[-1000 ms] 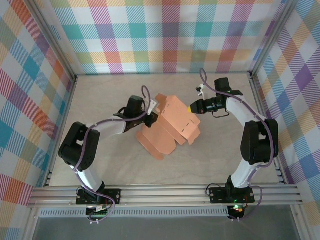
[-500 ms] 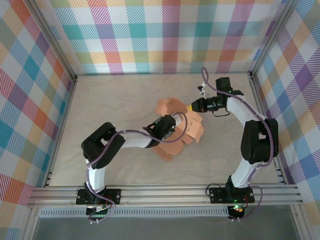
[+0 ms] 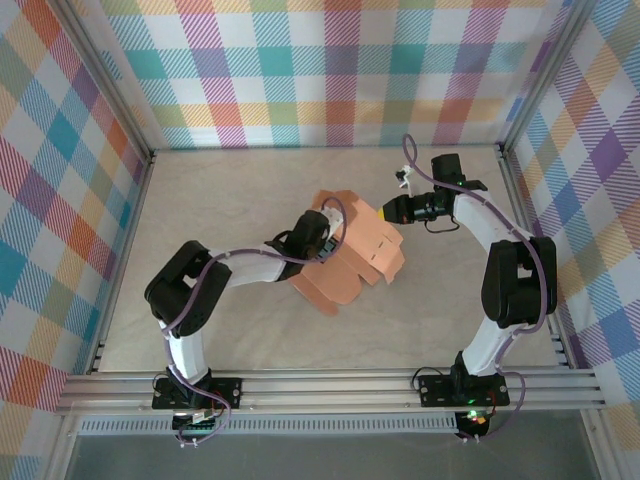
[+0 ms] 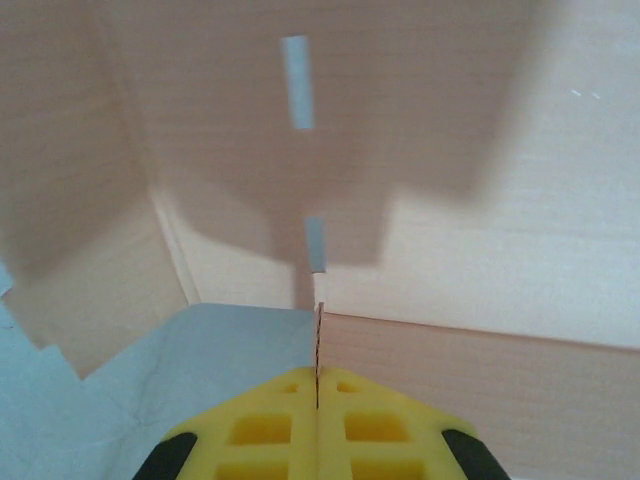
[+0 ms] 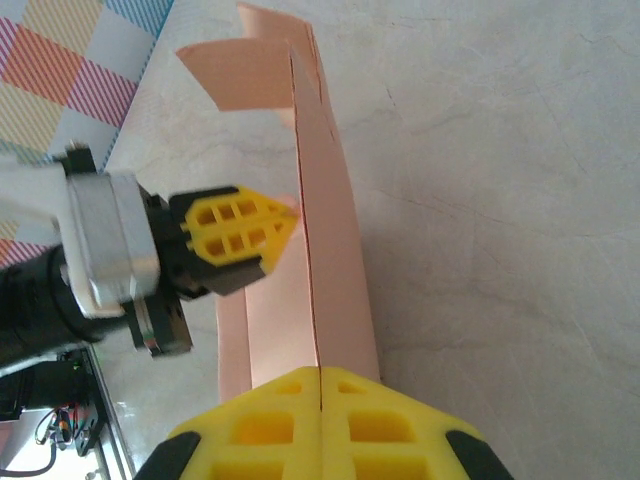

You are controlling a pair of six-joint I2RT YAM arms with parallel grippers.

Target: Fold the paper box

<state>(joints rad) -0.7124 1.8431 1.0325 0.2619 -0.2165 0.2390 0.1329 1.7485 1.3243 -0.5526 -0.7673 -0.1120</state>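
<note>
We find the paper box (image 3: 352, 262) near the middle of the table (image 3: 220, 190), partly raised between the two arms. It is a salmon-orange die-cut sheet of thin card, not yet a closed box. Its panels stand at differing angles, short flaps (image 3: 388, 268) fan out along its right edge, and the left wrist view shows narrow slots (image 4: 297, 80) cut through one panel.

The left gripper (image 4: 318, 385) is fully closed, with a thin edge of the card nipped between its yellow fingers. The right gripper (image 5: 320, 380) is likewise closed, clamping the edge of an upright panel from the opposite side.

We judge the card light, thin and springy. It should take a crease along scored lines but may buckle or tear at the slots if pulled hard. It looks smooth and may slide across the table. We advise taking hold on panel edges close to a fold line, away from the slots and narrow flaps, with one arm steadying while the other bends
</note>
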